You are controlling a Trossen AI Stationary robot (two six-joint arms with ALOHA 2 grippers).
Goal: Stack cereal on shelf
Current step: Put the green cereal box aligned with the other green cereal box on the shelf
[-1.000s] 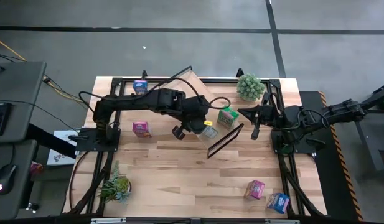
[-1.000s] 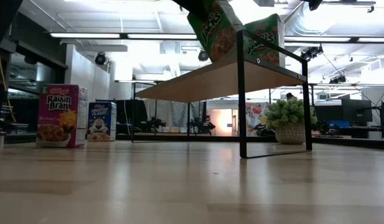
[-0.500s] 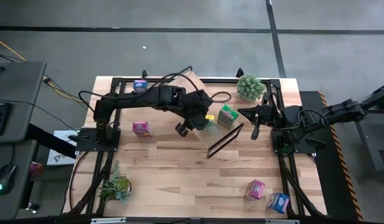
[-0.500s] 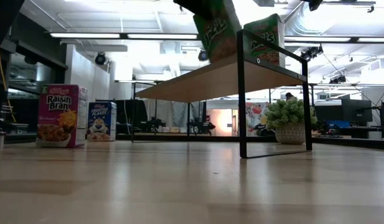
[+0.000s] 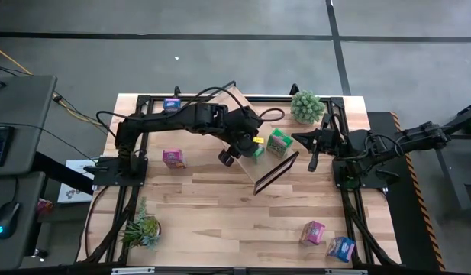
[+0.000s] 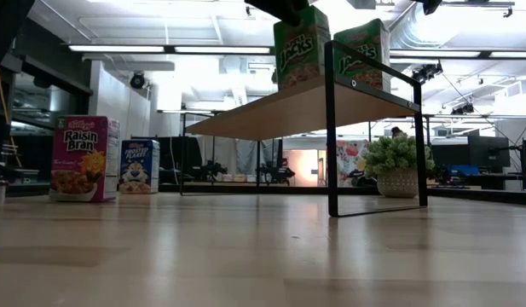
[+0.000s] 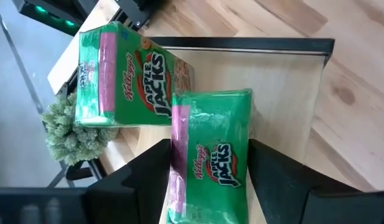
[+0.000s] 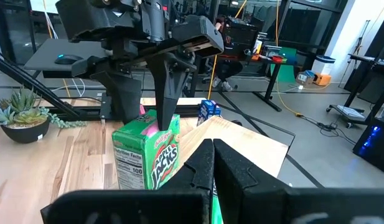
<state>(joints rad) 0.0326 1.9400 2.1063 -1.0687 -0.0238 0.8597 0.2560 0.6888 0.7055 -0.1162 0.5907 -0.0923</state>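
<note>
From above, the left gripper point(image 5: 247, 147) reaches over the light-wood shelf point(image 5: 275, 172), its fingers straddling a green cereal box point(image 5: 256, 147) that stands beside a second green box point(image 5: 279, 142); the right gripper point(image 5: 311, 150) waits near the shelf's other side, fingers pressed together. Loose cartons lie around the plank table point(image 5: 220, 214): a pink one point(image 5: 173, 158), a blue one point(image 5: 172, 105), and a pink and blue pair point(image 5: 327, 240) near the front corner. The low view alone shows both green boxes point(image 6: 302, 47) upright on the board, black metal frame point(image 6: 332, 128) beneath, plus readable "Raisin Bran" point(image 6: 80, 159). The left wrist view reads "Apple Jacks" point(image 7: 211, 163) between parted fingers point(image 7: 148, 168), not squeezing. The right wrist view shows the nutrition-facts panel point(image 8: 131, 165).
</note>
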